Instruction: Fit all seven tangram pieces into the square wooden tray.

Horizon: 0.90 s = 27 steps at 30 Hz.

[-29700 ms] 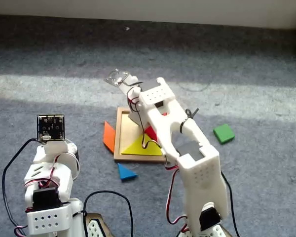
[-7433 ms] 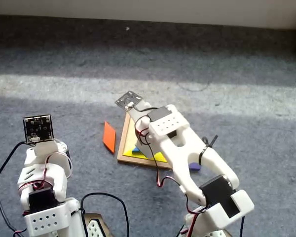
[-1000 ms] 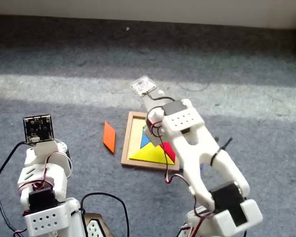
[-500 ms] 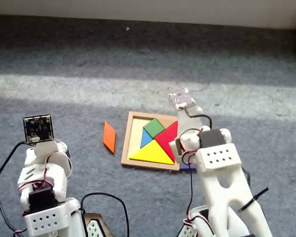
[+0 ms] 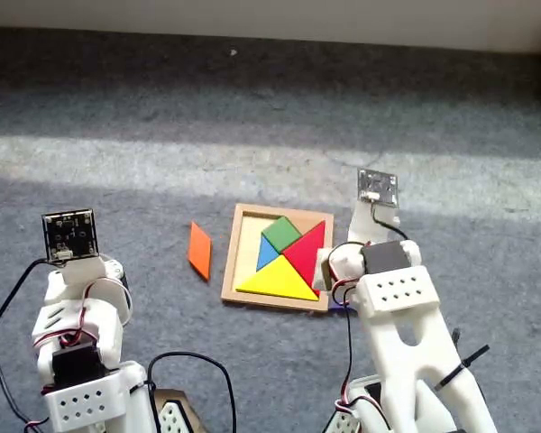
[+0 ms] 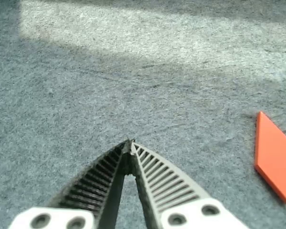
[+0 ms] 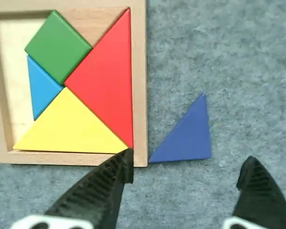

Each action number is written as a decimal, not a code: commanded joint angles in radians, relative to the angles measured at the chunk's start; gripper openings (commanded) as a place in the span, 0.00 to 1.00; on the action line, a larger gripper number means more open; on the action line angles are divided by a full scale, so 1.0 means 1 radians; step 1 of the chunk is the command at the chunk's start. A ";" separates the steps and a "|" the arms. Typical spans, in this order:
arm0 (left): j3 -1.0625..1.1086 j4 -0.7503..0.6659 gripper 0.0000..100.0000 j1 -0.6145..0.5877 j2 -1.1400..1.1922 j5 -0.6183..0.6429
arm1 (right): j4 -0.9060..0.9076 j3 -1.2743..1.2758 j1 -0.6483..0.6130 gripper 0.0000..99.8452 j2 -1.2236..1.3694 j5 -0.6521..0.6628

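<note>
With four pieces seated in the tray (image 7: 140, 71) (green square (image 7: 57, 46), light blue triangle (image 7: 40, 90), red triangle (image 7: 107, 86), yellow triangle (image 7: 71, 126)), the step in hand looks like fetching the dark blue triangle (image 7: 186, 136), lying on the carpet just right of the tray's near-right corner. Right gripper (image 7: 188, 164) hangs spread wide, lined up on it, empty — next call: drop, pinch, lift over the rim. Left gripper (image 6: 129, 143) clenched on nothing; orange parallelogram (image 5: 199, 250) lies left of the tray.

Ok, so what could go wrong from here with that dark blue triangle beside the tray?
1. The right jaws stand open on either side of the dark blue triangle, with one tip close to the corner of the tray. Closing might catch the rim and shift the tray.
2. The triangle lies flat on the carpet, so the grip may slip off its thin edges.
</note>
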 commanded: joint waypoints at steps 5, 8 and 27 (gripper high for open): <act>-0.007 -0.020 0.00 -0.004 -0.008 0.003 | -0.105 -0.013 0.035 0.34 0.182 -0.144; -0.007 -0.017 0.00 -0.004 -0.008 0.003 | -0.139 -0.015 0.071 0.34 0.288 -0.157; -0.007 -0.017 0.00 -0.005 -0.008 0.003 | -0.165 -0.018 0.088 0.12 0.461 -0.150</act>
